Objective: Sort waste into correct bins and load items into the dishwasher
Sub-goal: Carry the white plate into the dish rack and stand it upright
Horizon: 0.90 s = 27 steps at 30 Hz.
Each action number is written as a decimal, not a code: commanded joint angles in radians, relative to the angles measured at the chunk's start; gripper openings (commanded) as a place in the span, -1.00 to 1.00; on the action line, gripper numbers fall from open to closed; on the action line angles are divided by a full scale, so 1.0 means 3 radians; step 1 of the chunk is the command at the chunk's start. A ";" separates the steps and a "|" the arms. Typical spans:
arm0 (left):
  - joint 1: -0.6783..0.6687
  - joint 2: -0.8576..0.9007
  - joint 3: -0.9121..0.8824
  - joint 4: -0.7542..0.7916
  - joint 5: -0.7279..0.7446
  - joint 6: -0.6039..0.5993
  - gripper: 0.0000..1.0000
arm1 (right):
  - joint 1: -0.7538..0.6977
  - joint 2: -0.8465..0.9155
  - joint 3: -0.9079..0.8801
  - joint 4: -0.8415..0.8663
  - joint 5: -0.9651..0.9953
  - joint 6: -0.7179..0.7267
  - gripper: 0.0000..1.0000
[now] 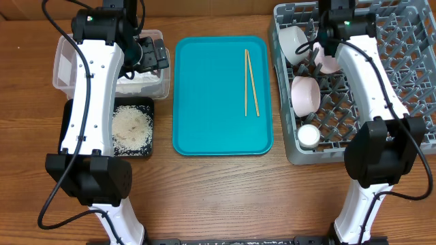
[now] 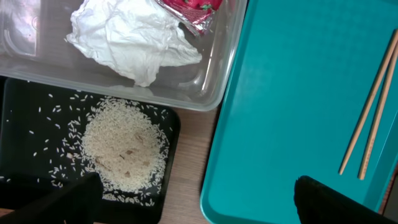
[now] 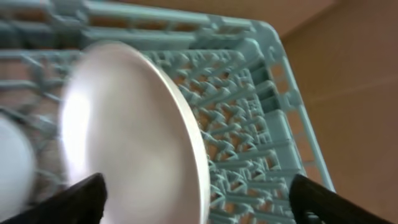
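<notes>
Starting at the left, a clear rectangular plastic tub (image 1: 65, 64) is seen holding a crumpled white napkin (image 2: 134, 37) and a small red shiny wrapper (image 2: 189, 9). Beside it, a heap of whitish rice (image 2: 121, 149) is spread in a shallow black rectangular tray (image 2: 25, 112). The left gripper (image 2: 196, 193) is held by the tub, fingers spread wide and nothing grasped. A pair of thin wooden chopsticks (image 1: 251, 85) is laid on a teal serving tray (image 1: 211, 95). A large grey pegged dish rack (image 1: 409, 41) is loaded with a pale bowl (image 1: 293, 42), a pale pink plate (image 1: 304, 94) and a small white cup (image 1: 308, 136). The right gripper (image 3: 196, 186) is positioned over the round plate (image 3: 130, 130) standing on edge in the rack. Its fingers are parted wide, and no contact can be made out.
</notes>
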 commanded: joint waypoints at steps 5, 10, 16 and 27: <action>0.0014 -0.0014 0.0076 0.0000 -0.0043 0.0050 0.99 | 0.0075 -0.0614 0.0470 -0.0100 -0.2206 0.0490 1.00; 0.0014 -0.0014 0.0076 0.0000 -0.0043 0.0050 0.99 | 0.0100 -0.0581 0.0455 -0.0109 -0.3366 0.0829 1.00; 0.0014 -0.0014 0.0076 0.0000 -0.0043 0.0050 0.99 | 0.0462 -0.0225 0.0230 -0.0179 -0.3408 0.1061 0.48; 0.0014 -0.0014 0.0076 0.0000 -0.0043 0.0050 0.99 | 0.1172 0.0455 0.0174 -0.0496 -0.1849 0.1598 -0.07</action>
